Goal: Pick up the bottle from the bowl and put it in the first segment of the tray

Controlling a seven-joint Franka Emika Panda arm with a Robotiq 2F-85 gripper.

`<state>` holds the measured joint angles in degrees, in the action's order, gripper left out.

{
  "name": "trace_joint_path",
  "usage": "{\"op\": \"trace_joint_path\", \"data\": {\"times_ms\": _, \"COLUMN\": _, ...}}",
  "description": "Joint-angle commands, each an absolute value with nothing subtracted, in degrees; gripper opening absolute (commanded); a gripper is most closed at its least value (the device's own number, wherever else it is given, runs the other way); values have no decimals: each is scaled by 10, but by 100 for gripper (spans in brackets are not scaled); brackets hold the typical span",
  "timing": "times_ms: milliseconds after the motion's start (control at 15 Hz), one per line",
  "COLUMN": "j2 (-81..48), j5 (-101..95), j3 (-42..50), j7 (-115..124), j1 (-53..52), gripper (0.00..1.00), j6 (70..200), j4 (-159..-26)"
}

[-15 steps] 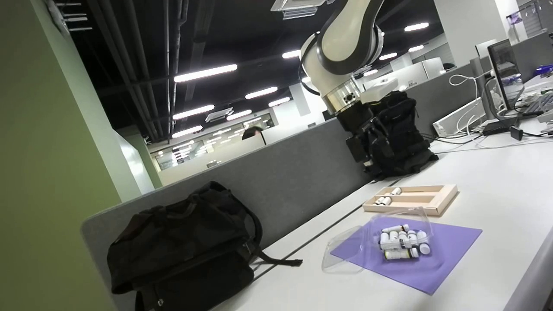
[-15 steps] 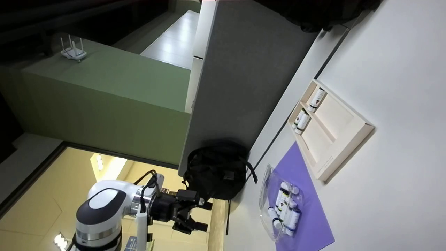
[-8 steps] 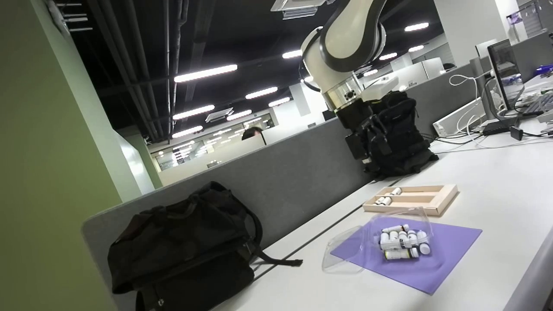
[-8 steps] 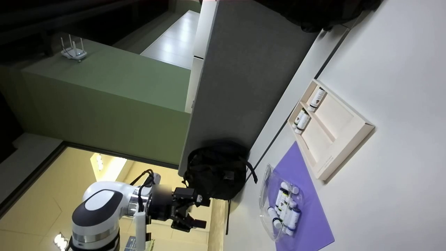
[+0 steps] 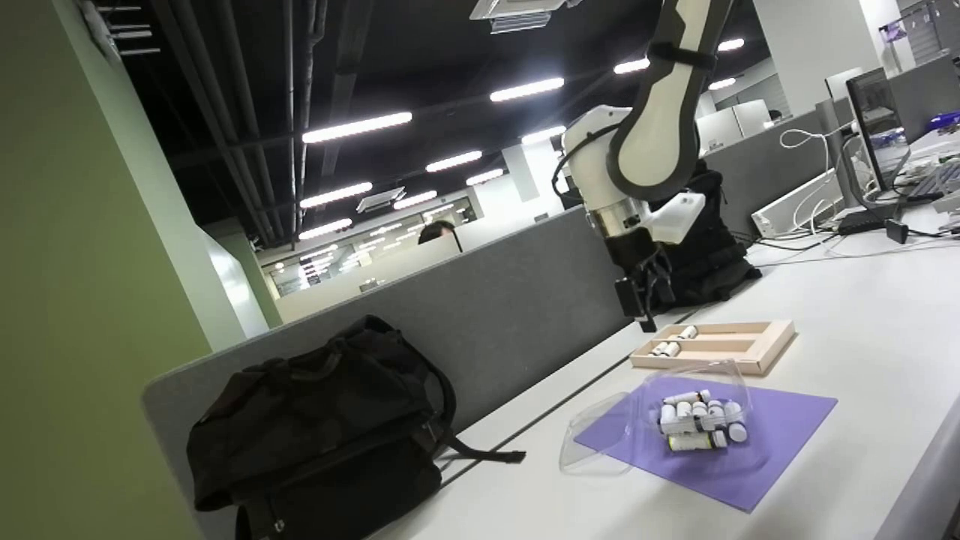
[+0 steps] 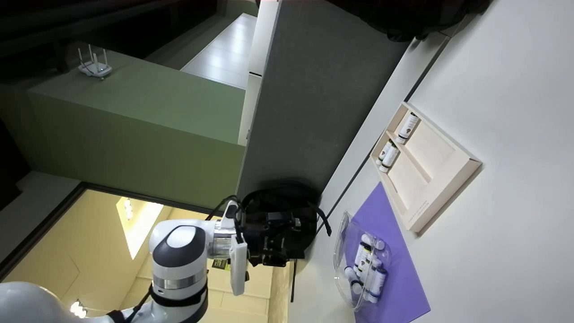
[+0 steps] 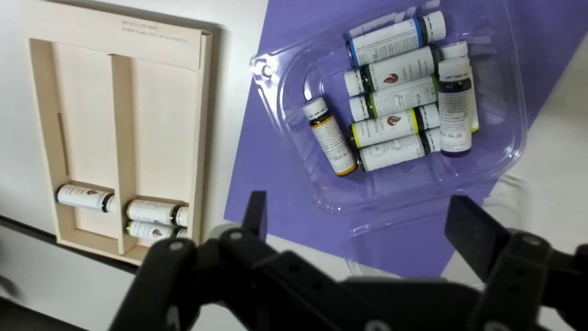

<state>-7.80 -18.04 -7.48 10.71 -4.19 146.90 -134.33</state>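
Note:
The bowl is a clear plastic container (image 7: 337, 205) holding several small white-labelled bottles, one with an orange band (image 7: 333, 142) apart at its left in the wrist view. It also shows in both exterior views (image 5: 731, 373) (image 6: 344, 290). The light wooden tray (image 7: 120, 138) has two long segments, also visible in both exterior views (image 5: 769, 352) (image 6: 441, 199). One bottle (image 7: 85, 197) lies in one segment and two bottles (image 7: 152, 212) lie in the other. My gripper (image 7: 358, 202) is open and empty, in the air above the table; it shows in both exterior views (image 5: 649, 309) (image 6: 299, 240).
A purple mat (image 7: 250, 161) lies under the bowl, close to the tray. The bowl's clear open lid (image 5: 598, 450) lies beside it. A grey partition (image 5: 525, 292) runs along the table. Black backpacks (image 5: 322, 427) (image 5: 712, 255) stand against it. A monitor (image 5: 877, 127) and cables are farther off.
My arm and gripper have moved down in an exterior view, nearer the tray and bowl. The wrist has turned somewhat. The bottles, bowl and tray have not moved.

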Motion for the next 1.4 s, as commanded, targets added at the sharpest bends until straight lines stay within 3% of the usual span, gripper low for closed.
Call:
{"op": "trace_joint_path", "data": {"times_ms": 0, "j2": -141, "j5": -192, "j3": -58, "j7": 137, "j1": -73, "gripper": 100, "j6": 1503, "j4": -1334}}
{"op": "trace_joint_path", "data": {"times_ms": 667, "j2": -227, "j5": -160, "j3": -38, "j7": 128, "j1": -142, "gripper": 100, "j6": 1534, "j4": -1315}}
{"op": "trace_joint_path", "data": {"times_ms": 1333, "j2": -202, "j5": -60, "j3": -51, "j7": 84, "j1": -119, "gripper": 100, "j6": 1542, "j4": -1330}}
